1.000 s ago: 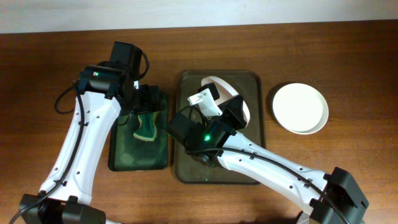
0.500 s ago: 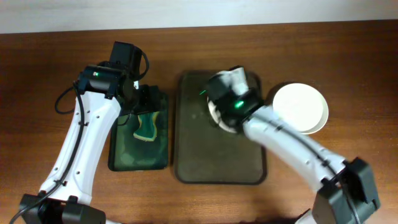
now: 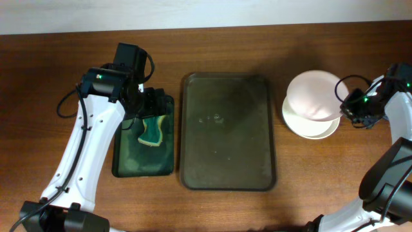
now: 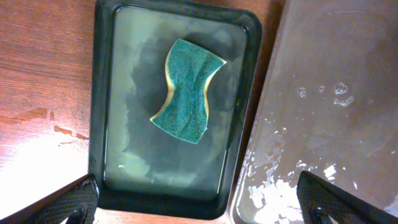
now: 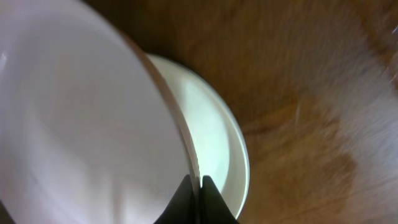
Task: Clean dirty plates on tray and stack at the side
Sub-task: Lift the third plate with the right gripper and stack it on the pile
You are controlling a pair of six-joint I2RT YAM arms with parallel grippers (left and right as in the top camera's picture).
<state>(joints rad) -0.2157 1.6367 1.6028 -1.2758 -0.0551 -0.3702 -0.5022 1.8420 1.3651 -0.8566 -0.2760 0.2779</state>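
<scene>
The large olive-brown tray (image 3: 228, 132) sits mid-table with no plates on it; wet streaks show in the left wrist view (image 4: 323, 124). My right gripper (image 3: 344, 103) is shut on the rim of a plain white plate (image 3: 312, 96), held tilted just above another white plate (image 3: 315, 125) lying on the table at the right. In the right wrist view the fingers (image 5: 194, 186) pinch the held plate's (image 5: 81, 124) edge over the lower plate (image 5: 214, 149). My left gripper (image 3: 151, 106) is open above the small green tray (image 3: 122, 164).
A green-and-yellow sponge (image 3: 151, 131) lies in the small dark green tray, also in the left wrist view (image 4: 186, 90), between the wide-open left fingers. Bare wooden table (image 3: 64, 64) surrounds the trays.
My right arm swung from over the large tray to the far right, carrying the white plate above the plate on the table. The left arm stayed still.
</scene>
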